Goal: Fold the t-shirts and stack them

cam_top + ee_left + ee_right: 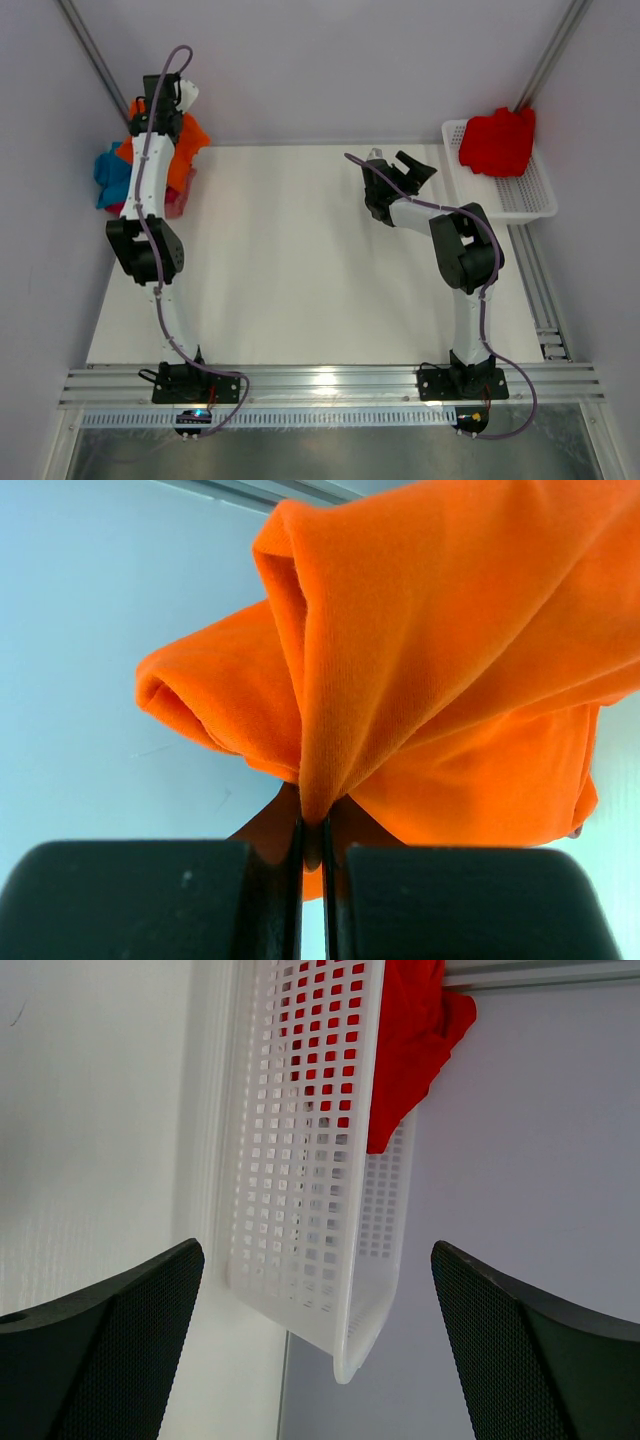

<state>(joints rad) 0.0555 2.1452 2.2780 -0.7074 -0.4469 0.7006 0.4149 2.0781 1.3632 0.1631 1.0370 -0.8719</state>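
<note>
One thin fold of the orange t-shirt (430, 660) is all your left gripper (312, 830) pinches, above the pile (118, 180) at the bench's (300, 260) far-left corner — yank and it may slip or drag neighbours. Your right gripper (395, 160) hangs spread near the basket (530, 200).

White table (300, 260) — t-shirt pile (112, 178) far-left, basket (528, 198) far-right

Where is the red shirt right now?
In the top view, the red t-shirt lies bunched up in the far end of the white mesh basket, at the table's far right corner, spilling over the basket's far rim.
</note>
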